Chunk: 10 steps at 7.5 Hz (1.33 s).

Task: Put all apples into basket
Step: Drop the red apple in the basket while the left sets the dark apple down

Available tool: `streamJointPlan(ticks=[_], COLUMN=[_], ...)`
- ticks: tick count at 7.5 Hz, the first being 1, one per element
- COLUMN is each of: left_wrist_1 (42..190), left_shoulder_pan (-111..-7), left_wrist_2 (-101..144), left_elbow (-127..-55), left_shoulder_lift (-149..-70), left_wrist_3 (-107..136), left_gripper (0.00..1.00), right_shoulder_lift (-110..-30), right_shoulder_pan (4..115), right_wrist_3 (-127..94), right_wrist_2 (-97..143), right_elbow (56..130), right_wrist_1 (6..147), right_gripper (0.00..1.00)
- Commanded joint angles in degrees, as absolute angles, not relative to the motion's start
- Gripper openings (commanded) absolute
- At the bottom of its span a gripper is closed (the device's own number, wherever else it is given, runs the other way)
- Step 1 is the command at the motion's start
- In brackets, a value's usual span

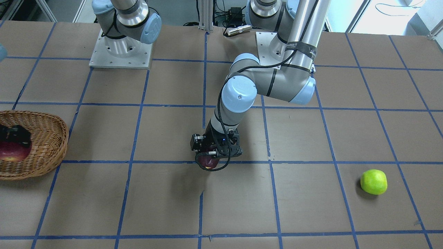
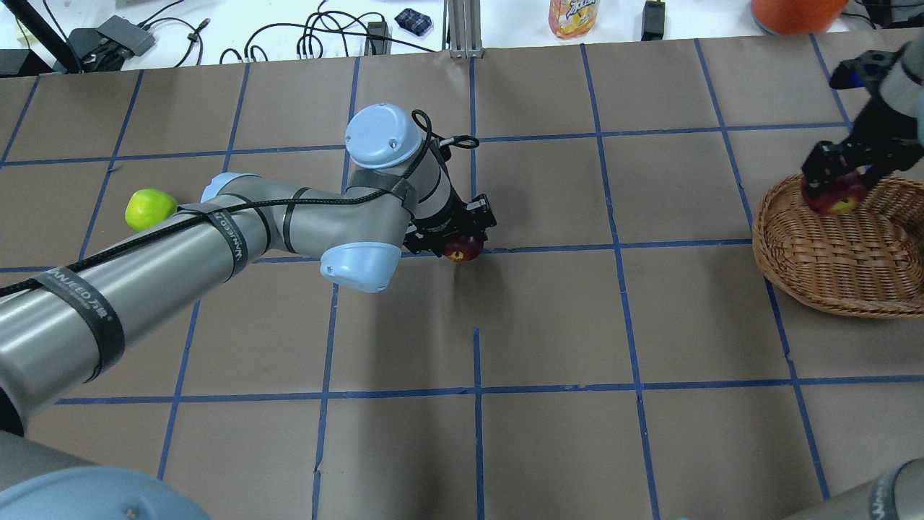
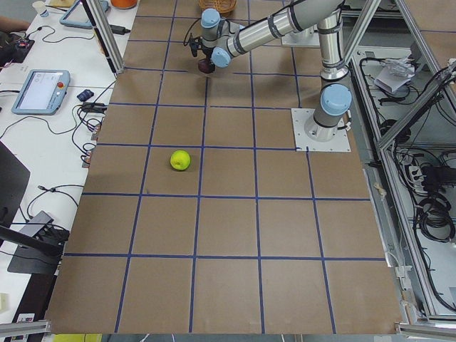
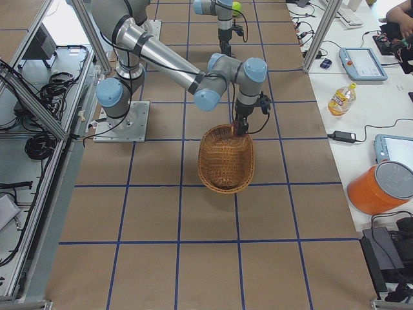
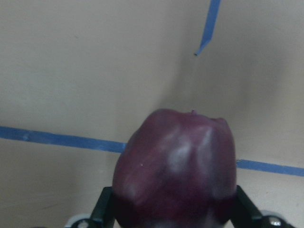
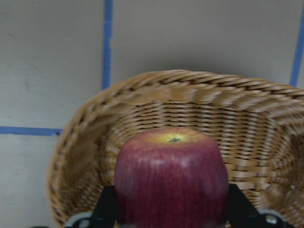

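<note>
My left gripper (image 1: 211, 159) is shut on the dark maroon apple (image 1: 208, 163), (image 5: 175, 171) and holds it low over the table's middle, by a blue tape line; it also shows in the overhead view (image 2: 463, 249). My right gripper (image 2: 837, 189) is shut on the red apple (image 2: 834, 199), (image 6: 172, 175) and holds it over the far end of the wicker basket (image 2: 830, 278), (image 1: 52, 145), (image 6: 209, 102). The lime green apple (image 1: 373, 182), (image 2: 150, 209) lies alone on the table at my left side, apart from both grippers.
The table is brown paper with a blue tape grid. Both arm bases (image 1: 120, 48) stand at the robot's edge. A bottle (image 2: 574, 17), cables and an orange container (image 2: 794, 13) sit beyond the table's far edge.
</note>
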<state>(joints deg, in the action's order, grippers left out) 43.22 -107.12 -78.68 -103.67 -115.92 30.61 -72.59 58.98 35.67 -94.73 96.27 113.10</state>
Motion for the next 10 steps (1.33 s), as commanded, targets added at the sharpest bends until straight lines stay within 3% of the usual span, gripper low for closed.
streamJointPlan(ticks=[1, 3, 5, 7, 10], left_wrist_1=[42.0, 42.3, 59.8, 69.3, 69.4], left_shoulder_pan=[-107.5, -103.7, -94.6, -81.0, -63.2], left_wrist_2=[-79.0, -78.8, -78.3, -81.0, -84.4], left_elbow=[-103.7, -100.5, -92.9, -92.6, -92.8], left_shoulder_lift=[-117.9, -113.6, -107.9, -104.9, -110.7], left_wrist_3=[31.3, 29.8, 16.8, 1.3, -25.5], left_gripper=[1.00, 1.00, 1.00, 1.00, 1.00], right_shoulder_lift=[-69.9, -67.7, -68.8, -73.2, -78.7], right_shoulder_pan=[49.8, 47.4, 47.5, 49.6, 69.0], right_wrist_3=[44.8, 48.2, 48.4, 46.6, 20.0], right_wrist_2=[-93.4, -90.9, -90.9, -90.9, -90.9], right_elbow=[96.2, 96.1, 96.1, 95.9, 101.3], right_wrist_1=[117.4, 119.4, 118.2, 112.2, 111.4], right_gripper=[0.53, 1.00, 1.00, 1.00, 1.00])
